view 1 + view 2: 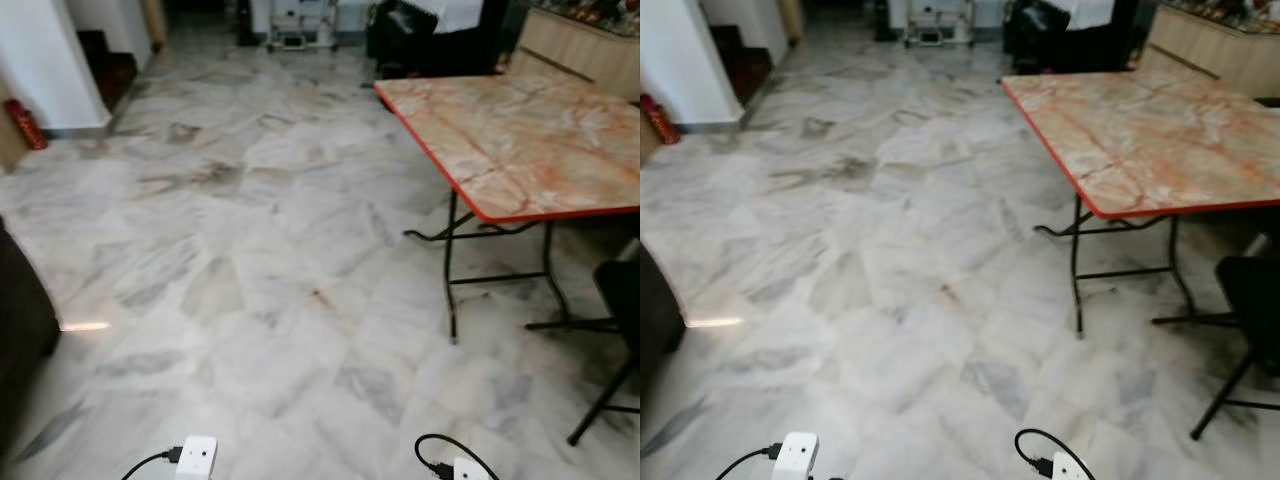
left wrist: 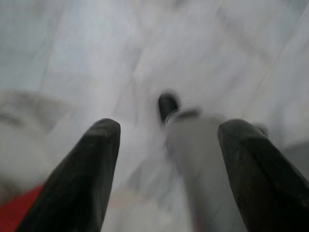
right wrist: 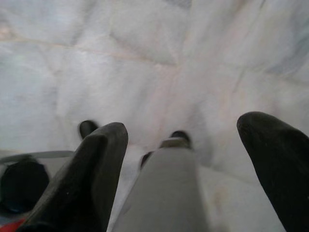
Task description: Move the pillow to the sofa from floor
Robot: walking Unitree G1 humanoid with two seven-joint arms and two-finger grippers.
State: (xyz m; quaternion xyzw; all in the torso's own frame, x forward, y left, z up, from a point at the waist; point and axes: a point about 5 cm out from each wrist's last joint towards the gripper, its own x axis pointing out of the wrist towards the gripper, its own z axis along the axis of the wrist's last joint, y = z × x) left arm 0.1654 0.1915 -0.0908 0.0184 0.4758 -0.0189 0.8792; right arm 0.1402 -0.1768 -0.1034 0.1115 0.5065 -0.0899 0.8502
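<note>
Marble floor [image 1: 250, 250] is lying bare ahead, no pillow found, so the task is hardly begun. Left gripper [image 2: 166, 159] and right gripper [image 3: 181, 159] are hanging empty, fingers apart; folding worktop [image 1: 520, 140] at two o'clock.

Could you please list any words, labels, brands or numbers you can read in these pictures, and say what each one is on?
None can be read. The folding table, the marble floor and the red cylinder by the wall show no legible text; the shelf clutter at the far right is too small and blurred.
</note>
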